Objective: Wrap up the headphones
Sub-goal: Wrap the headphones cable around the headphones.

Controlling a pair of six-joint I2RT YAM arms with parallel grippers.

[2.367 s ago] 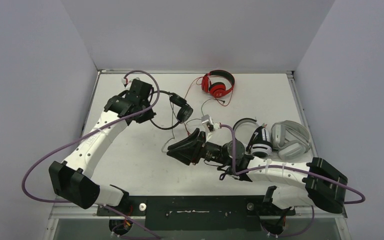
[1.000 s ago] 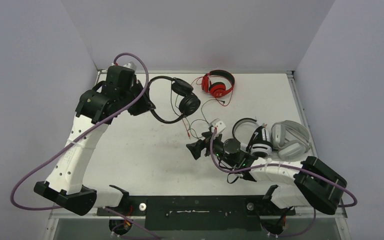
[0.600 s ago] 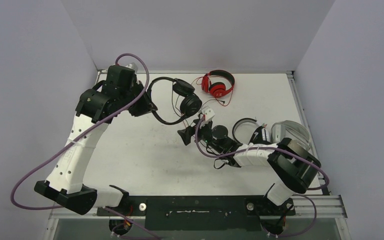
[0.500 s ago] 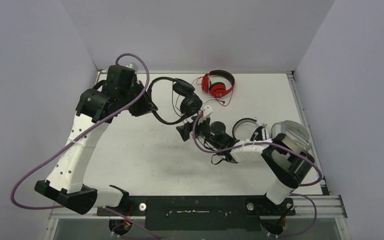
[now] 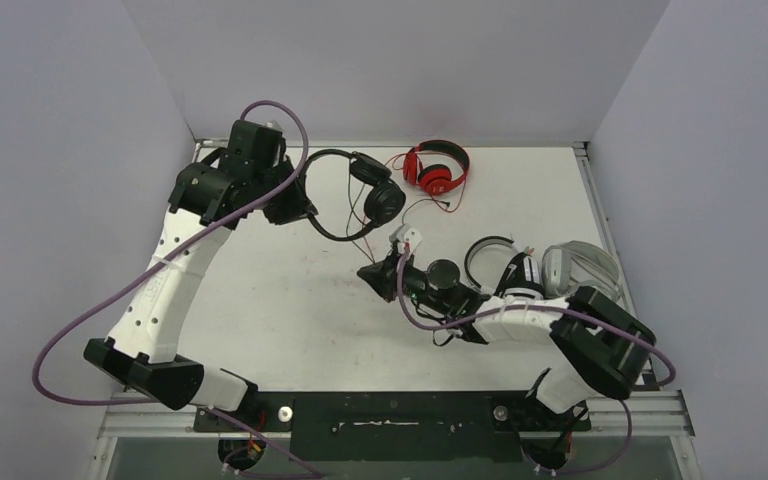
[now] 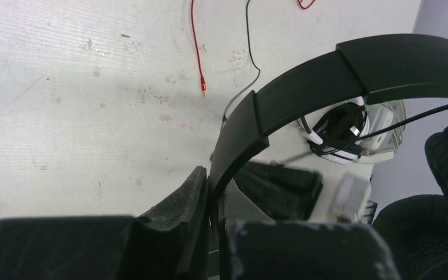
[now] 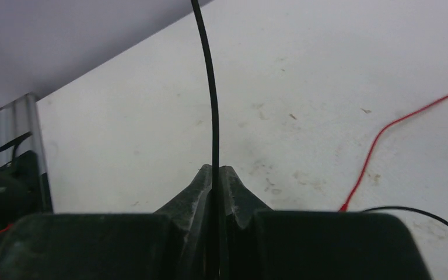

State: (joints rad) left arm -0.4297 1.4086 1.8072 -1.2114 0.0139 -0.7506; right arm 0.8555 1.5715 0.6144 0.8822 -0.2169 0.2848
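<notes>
Right jaws clamped together on the thin black cable (image 7: pixel 210 87), which runs nearly straight, long axis up and away toward the black headphones (image 5: pixel 386 202) held above the desk (image 5: pixel 290 300), their headband (image 6: pixel 303 81) pinched in the left jaws, far left.

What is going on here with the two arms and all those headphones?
Two robot arms are working on winding up headphone cords. The left tool is clamped on the headband of the black headphones. The right tool is pinched shut on a thin black cable, which seems to lead to that same pair. The red headphones, the white-and-black pair and the grey pair lie on the table, the red pair's cord loose.
</notes>
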